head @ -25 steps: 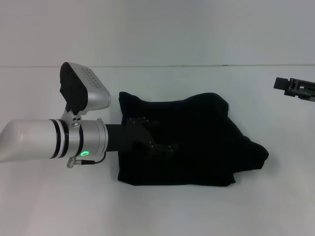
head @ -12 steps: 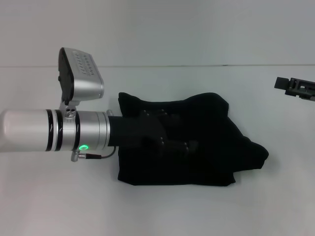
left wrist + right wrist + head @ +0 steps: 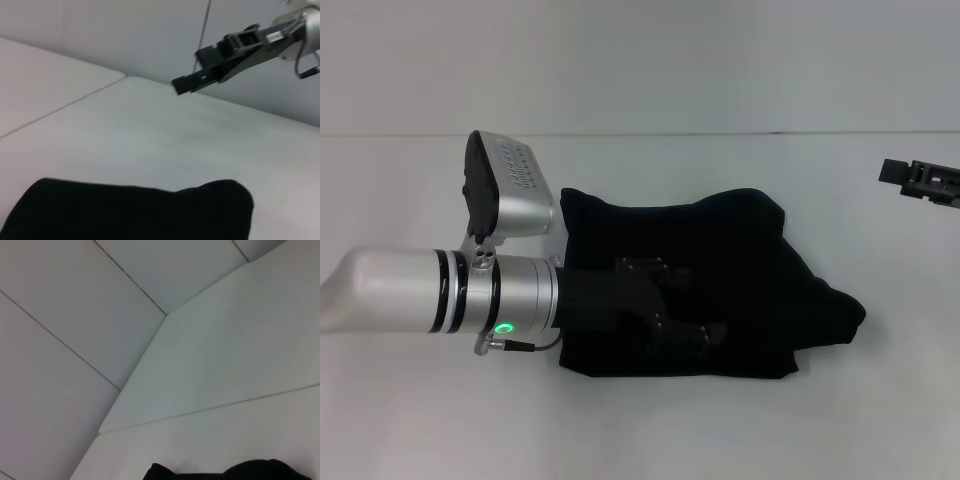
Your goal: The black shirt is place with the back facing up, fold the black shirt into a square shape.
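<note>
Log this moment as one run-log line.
shirt: black shirt partly folded, bunched on table | left end effector over shirt, near edge | right end effector off to side, away from shirt | fold: incomplete

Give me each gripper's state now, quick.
Left gripper: over the black shirt, jaws open.
Right gripper: parked at the table's far right, jaws' state cannot be told.

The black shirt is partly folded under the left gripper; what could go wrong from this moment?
1. The left gripper is low over the black shirt; moving sideways, it may drag the fabric and undo the fold.
2. The shirt's right side bulges out unevenly, so the result may not be square.
3. The right gripper is far off and cannot help hold the cloth.
</note>
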Available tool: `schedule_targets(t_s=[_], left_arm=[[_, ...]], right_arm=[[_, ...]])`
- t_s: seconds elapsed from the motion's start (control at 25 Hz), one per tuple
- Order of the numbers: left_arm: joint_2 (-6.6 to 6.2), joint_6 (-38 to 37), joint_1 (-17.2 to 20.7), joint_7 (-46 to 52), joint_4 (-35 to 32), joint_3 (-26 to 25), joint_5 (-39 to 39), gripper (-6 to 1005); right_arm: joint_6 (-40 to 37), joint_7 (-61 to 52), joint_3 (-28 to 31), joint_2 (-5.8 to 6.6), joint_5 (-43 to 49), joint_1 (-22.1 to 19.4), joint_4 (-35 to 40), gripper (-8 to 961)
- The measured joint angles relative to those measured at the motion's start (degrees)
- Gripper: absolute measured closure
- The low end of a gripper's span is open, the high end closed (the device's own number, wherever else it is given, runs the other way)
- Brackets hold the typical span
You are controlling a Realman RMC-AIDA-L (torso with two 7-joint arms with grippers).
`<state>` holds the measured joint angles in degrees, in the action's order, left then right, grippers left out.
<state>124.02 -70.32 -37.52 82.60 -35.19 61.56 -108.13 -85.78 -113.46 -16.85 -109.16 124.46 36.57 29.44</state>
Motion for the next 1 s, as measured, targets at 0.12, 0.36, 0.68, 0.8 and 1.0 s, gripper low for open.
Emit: schedule_targets(t_s=[0.12, 0.36, 0.68, 0.8, 1.0], left_arm=[[0.12, 1.46, -0.14, -0.01, 0.93, 0.03, 0.17, 94], [0.07, 2.00, -0.87, 0.03, 2.73, 1.53, -0.05, 93], [-0.06, -3.17, -0.88, -0.02, 1.46, 2.75, 0.42, 94], [-0.11, -6.39, -0.51, -0.04, -0.40, 1.02, 0.56, 94], [-1.15, -8.32, -0.23, -0.11, -1.31, -8.24, 1.01, 93]], right_arm=[[0.00, 0.00, -0.02, -0.05, 0.00, 0.05, -0.09, 88], [-0.21, 0.00, -0.03, -0.36, 0.00, -0.20, -0.04, 88], [-0.51, 0.00, -0.03, -0.44, 0.00, -0.27, 0.17, 88], [-0.69, 0.00, -0.02, -0.44, 0.00, -0.27, 0.28, 88], [-1.37, 2.52, -0.09, -0.55, -0.01, 0.18, 0.18, 88]])
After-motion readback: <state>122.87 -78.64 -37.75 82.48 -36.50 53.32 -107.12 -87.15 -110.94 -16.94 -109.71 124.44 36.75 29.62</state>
